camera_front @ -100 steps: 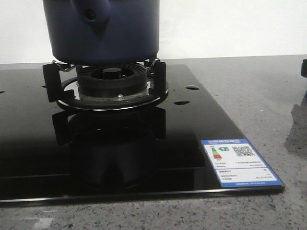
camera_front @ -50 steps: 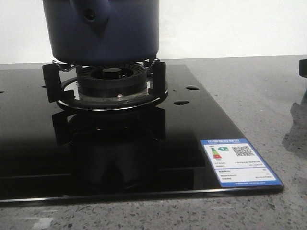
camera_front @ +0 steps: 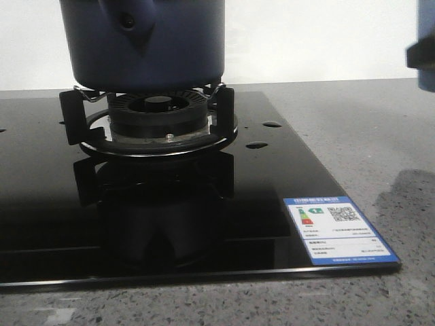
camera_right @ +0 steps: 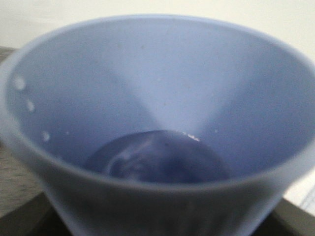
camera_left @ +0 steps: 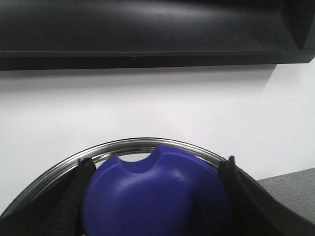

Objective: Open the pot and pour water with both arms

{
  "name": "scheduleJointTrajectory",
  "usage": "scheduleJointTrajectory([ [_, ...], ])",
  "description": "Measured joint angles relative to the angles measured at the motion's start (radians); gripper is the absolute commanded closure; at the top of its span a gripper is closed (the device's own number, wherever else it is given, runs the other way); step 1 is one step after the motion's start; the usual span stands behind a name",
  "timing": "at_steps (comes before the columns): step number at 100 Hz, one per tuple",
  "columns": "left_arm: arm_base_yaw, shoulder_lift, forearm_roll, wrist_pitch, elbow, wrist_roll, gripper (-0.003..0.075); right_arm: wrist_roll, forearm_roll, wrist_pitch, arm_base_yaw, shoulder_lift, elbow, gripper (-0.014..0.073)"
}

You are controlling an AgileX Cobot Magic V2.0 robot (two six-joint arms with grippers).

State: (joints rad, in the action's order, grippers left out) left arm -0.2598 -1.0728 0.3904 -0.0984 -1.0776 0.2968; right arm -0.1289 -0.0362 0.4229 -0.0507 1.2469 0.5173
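Over on the left, the pot (camera_front: 143,44) sits on the black prongs of the burner ring (camera_front: 158,122), its tapered handle mount with the dark round hole facing this way. The ring stands on a glossy black glass hob (camera_front: 204,224) that mirrors it, and the hob lies flat on a speckled grey stone desk (camera_front: 367,136). Behind everything runs a plain white wall (camera_front: 306,41).

Near the hob's front right corner is a blue-bordered energy label (camera_front: 340,229) with a QR code. At the far right edge, something blue-grey (camera_front: 425,47) hangs above the desk, blurred and cut off.

From the left wrist, the left claw (camera_left: 155,196) has its dark fingers (camera_left: 74,196) on either side of a blue knob (camera_left: 155,191), a metal rim curving behind; it looks clamped on it.

From the right wrist, a pale blue cup (camera_right: 157,123) fills the view with water pooled in its bottom; the right claw itself is hidden, so I cannot tell its state.
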Motion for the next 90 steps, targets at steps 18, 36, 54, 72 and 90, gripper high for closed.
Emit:
scheduleJointTrajectory([
  [18,0.0,0.0,0.0,0.0,0.0,0.0,0.0388,0.0,-0.072,-0.269,-0.095,-0.029,0.172,0.03],
  [36,0.0,0.0,0.0,0.0,0.0,0.0,0.0388,0.0,-0.124,-0.442,-0.186,-0.027,0.327,0.03],
  [54,0.0,0.0,0.0,0.0,0.0,0.0,0.0388,0.0,-0.206,-0.562,-0.28,0.015,0.469,0.03],
  [72,0.0,0.0,0.0,0.0,0.0,0.0,0.0388,0.0,-0.308,-0.692,-0.36,0.092,0.601,0.03],
  [90,0.0,0.0,0.0,0.0,0.0,0.0,0.0388,0.0,-0.427,-0.806,-0.428,0.171,0.735,0.03],
])
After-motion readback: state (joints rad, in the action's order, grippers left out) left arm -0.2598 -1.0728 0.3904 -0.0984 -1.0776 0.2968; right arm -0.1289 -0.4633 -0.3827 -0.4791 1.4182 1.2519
